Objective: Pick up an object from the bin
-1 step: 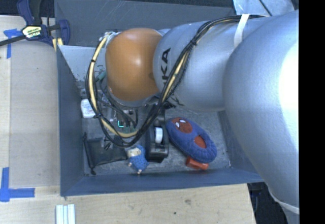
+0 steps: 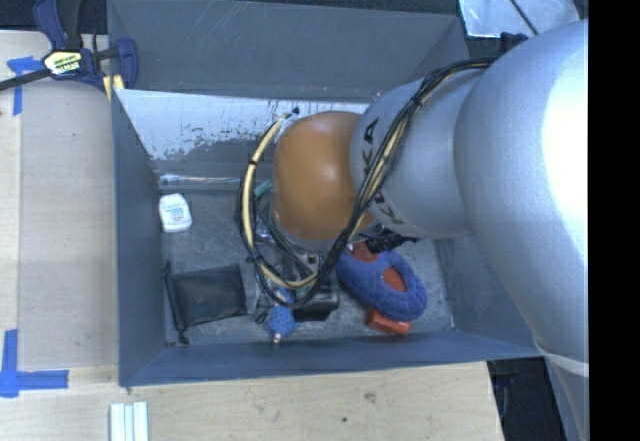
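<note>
Grey metal bin (image 2: 280, 49), floor scuffed, few things on it. Arm comes in from view-right, wrist under an orange cover (image 2: 312, 174) with black and yellow cables (image 2: 262, 264) looped round it. The gripper (image 2: 297, 307) sits low, close to the bin's near wall. Cover and cables hide its tips, so I cannot tell whether it is spread or clenched.

Nearest thing: a small blue thing (image 2: 281, 322), just below the gripper at the foot of the near wall, touching it or nearly so. It looks lumpy and bright blue, and little of it shows. I cannot tell whether it is gripped, or even whether it is loose.

Around the gripper:
- black flat pouch (image 2: 207, 294), just to view-left, lying flat on the floor
- blue plush piece (image 2: 385, 287), soft, just to view-right, partly under the wrist
- orange piece (image 2: 388, 324), tucked against the plush at the near wall
- white tag-like piece (image 2: 175, 212), well off to view-left and farther back

Risks, as I judge them:
- the near wall is close, so a closing gripper may scrape it or pin the blue thing against it and not grip it
- the hanging cable loops could catch the pouch's edge or the plush on the way up and drag them along
- a thing this small may slip out if caught by its edge only
</note>
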`<control>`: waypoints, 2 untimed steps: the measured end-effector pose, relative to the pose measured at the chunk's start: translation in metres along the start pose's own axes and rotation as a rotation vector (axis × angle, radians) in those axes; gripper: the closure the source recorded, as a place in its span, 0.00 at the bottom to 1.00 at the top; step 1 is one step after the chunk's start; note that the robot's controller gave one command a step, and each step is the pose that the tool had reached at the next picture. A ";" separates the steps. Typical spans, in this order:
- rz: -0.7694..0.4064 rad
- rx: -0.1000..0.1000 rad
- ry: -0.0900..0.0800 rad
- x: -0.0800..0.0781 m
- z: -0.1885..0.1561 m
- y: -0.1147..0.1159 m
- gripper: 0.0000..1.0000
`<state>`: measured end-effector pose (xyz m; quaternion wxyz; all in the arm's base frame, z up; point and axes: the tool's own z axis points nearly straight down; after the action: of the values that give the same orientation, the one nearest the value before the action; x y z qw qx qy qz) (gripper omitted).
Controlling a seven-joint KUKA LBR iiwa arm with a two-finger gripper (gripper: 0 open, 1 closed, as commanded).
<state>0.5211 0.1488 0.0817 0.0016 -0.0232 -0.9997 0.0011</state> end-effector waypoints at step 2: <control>-0.099 -0.003 -0.005 0.030 0.011 0.039 1.00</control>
<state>0.4929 0.1893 0.0705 -0.0011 0.0265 -0.9996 -0.0004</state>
